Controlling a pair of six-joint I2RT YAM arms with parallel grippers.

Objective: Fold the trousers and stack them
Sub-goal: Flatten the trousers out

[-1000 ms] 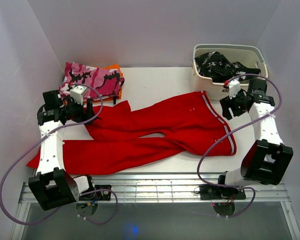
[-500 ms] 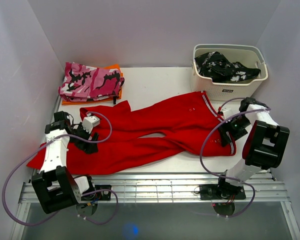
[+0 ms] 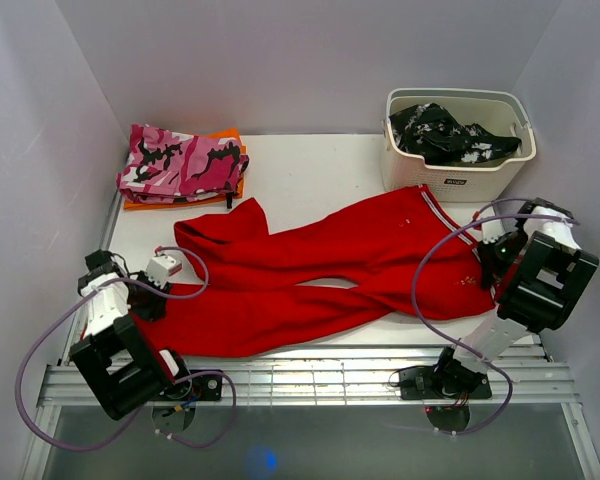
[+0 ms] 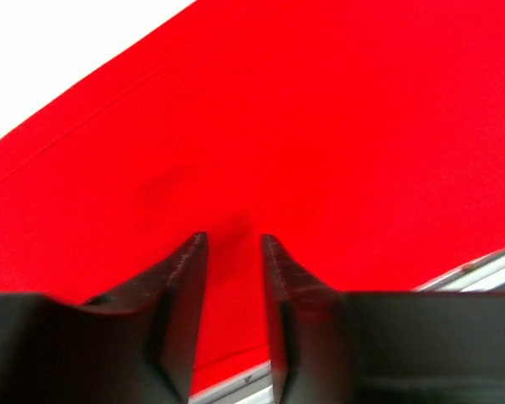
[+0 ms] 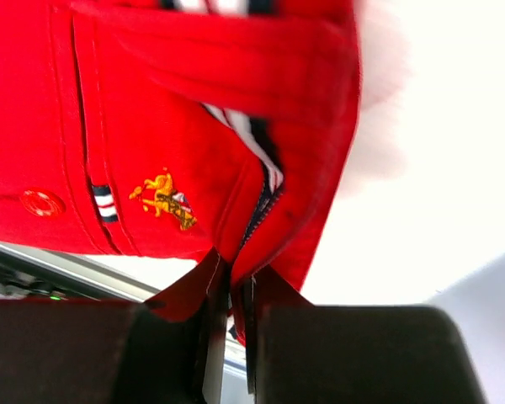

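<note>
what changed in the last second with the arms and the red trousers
Both arms swung in toward the near edge. The left gripper dropped onto a leg of the trousers, jaws open; the right gripper closed on their waist end, and the trousers slid rightward. The camouflage garment and basket stayed put.

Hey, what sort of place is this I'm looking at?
Likely a robot laundry-folding test cell: bare white walls box in a table, the left arm and right arm are bolted at its near edge, and trousers lie beside a laundry basket.
</note>
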